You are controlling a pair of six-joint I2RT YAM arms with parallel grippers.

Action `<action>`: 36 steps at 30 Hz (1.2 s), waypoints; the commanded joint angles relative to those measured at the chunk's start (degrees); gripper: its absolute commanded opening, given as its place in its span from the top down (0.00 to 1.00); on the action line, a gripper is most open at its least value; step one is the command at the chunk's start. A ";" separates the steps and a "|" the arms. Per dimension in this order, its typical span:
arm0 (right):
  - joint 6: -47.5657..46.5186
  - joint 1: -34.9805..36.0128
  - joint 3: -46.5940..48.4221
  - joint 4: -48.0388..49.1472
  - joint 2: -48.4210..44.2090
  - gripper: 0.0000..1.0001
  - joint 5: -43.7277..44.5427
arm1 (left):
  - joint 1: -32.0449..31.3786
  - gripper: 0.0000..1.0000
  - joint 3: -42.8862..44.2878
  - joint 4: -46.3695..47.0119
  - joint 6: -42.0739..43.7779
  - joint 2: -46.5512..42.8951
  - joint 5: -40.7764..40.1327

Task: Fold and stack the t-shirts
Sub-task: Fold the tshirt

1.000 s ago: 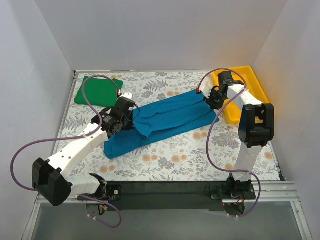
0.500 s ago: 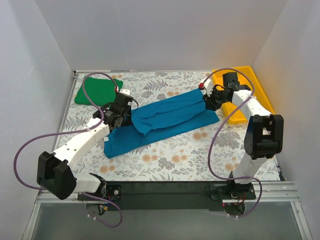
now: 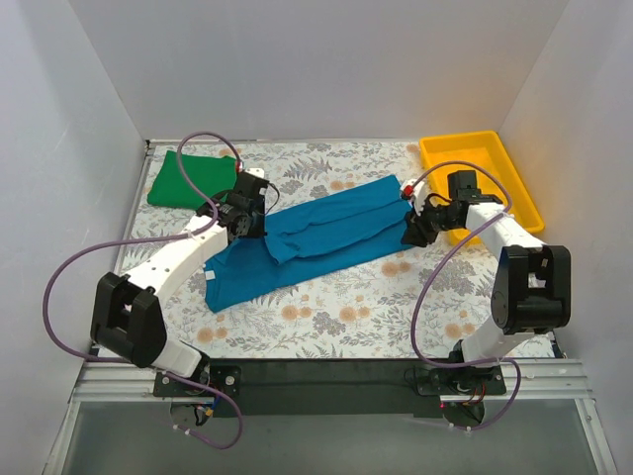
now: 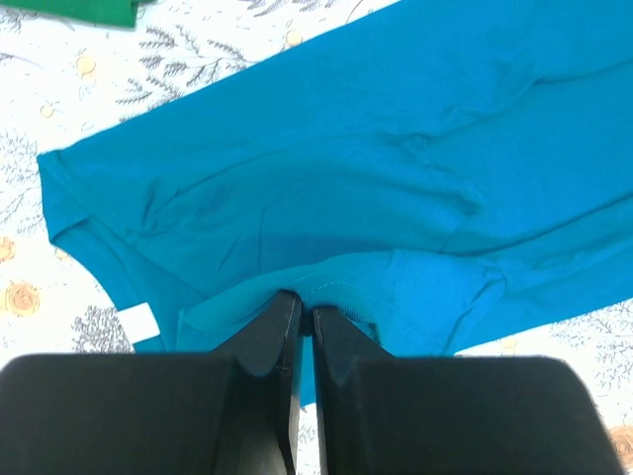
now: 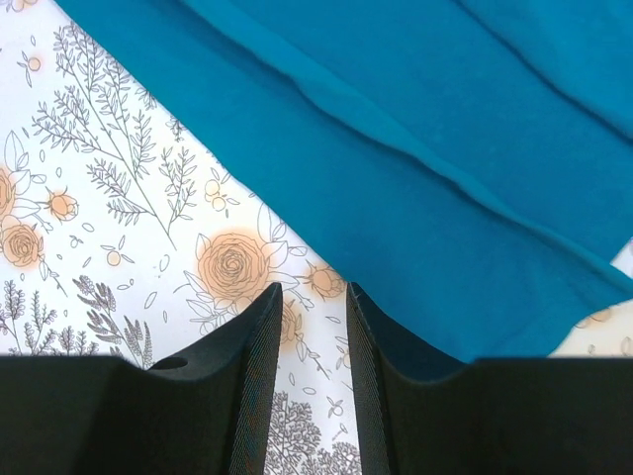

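Observation:
The teal-blue t-shirt [image 3: 326, 233] lies in a long diagonal band across the middle of the flowered table, partly folded over itself. My left gripper [image 3: 249, 220] is over its left part. In the left wrist view this gripper [image 4: 305, 302] is shut on a stitched edge of the teal shirt [image 4: 376, 158]. My right gripper [image 3: 413, 233] is at the shirt's right end. In the right wrist view this gripper [image 5: 312, 297] is open and empty over bare tablecloth, with the teal shirt [image 5: 445, 148] just beyond and beside it. The bright green t-shirt [image 3: 183, 181] lies folded at the back left.
A yellow plastic tray [image 3: 482, 150] stands at the back right corner, just behind my right arm. White walls close the table on three sides. The flowered tablecloth [image 3: 336, 317] shows along the near side. A corner of the green shirt [image 4: 79, 10] shows in the left wrist view.
My right gripper has moved from the shirt's far right corner toward the near side and now holds nothing. My left gripper has carried its pinch of teal cloth toward the back.

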 commanded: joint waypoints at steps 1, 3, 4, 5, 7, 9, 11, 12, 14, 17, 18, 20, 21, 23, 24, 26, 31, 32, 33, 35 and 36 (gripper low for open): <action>0.55 -2.16 -0.52 2.24 -3.25 0.61 -4.76 | 0.55 1.00 2.91 1.76 1.91 1.19 -0.08; 0.55 -3.04 -1.05 2.42 -3.61 0.61 -5.30 | 0.64 1.00 3.96 1.94 2.79 2.69 -0.08; 0.46 -3.05 -1.05 2.42 -3.69 0.61 -5.82 | 0.64 1.00 4.31 1.94 3.05 3.56 -0.17; 0.55 -3.13 -1.13 2.42 -3.78 0.61 -6.00 | 0.72 1.00 4.66 2.11 3.40 4.09 -0.26; 0.55 -4.61 -1.22 2.51 -4.04 0.61 -6.44 | 0.90 1.00 5.81 2.20 4.02 5.06 -0.78; 0.46 -4.80 -1.40 2.50 -4.13 0.61 -6.70 | 1.25 1.00 6.42 2.20 4.46 6.64 -1.05; 0.46 -4.80 -1.40 2.59 -4.22 0.61 -6.88 | 1.86 1.00 7.21 2.38 4.64 8.22 -1.14; 0.46 -4.89 -1.49 2.59 -4.13 0.61 -6.97 | 2.04 1.00 7.56 2.55 4.72 8.75 -1.05; 0.46 -4.80 -1.49 2.42 -3.96 0.61 -6.97 | 2.65 1.00 8.36 2.47 4.73 10.60 -0.61; 0.46 -4.89 -1.66 2.33 -4.05 0.60 -7.32 | 3.27 1.00 9.85 2.47 4.72 13.23 0.26; 0.37 -4.80 -1.66 2.33 -4.05 0.60 -7.49 | 3.36 0.90 10.20 2.38 4.64 13.85 0.62; 0.37 -4.80 -1.75 2.33 -4.13 0.60 -7.93 | 3.71 0.78 11.60 2.29 4.20 15.78 1.06; 0.28 -4.80 -1.75 2.24 -4.13 0.60 -8.37 | 3.89 0.72 12.13 1.94 3.94 16.40 1.15; -0.07 -4.63 -1.84 1.98 -4.22 0.60 -8.99 | 5.03 0.53 13.71 1.50 2.71 18.16 1.06; -0.33 -4.11 -1.84 1.80 -4.22 0.60 -9.34 | 5.46 0.48 15.55 0.72 2.09 18.77 0.54; -1.55 -3.75 -1.58 0.67 -4.05 0.60 -9.60 | 7.13 0.39 17.58 -0.25 0.26 20.00 -0.26; -8.57 7.04 0.09 -4.00 -3.34 0.60 -7.15 | 9.68 0.36 18.39 -0.26 -2.65 12.91 1.66; -9.38 9.50 0.10 -3.91 -3.34 0.59 -5.84 | 9.95 0.33 16.81 0.44 -3.27 10.45 2.89; -10.08 14.92 0.70 -3.56 -3.17 0.59 -2.43 | 11.26 0.31 12.45 2.01 -4.93 4.60 4.91; -9.92 23.35 3.50 -2.08 -1.50 0.58 1.89 | 12.49 0.26 7.07 5.17 -7.74 -2.28 10.69; -8.87 26.11 4.48 -0.76 -0.63 0.57 6.35 | 13.37 0.25 3.73 5.89 -8.28 -5.88 12.03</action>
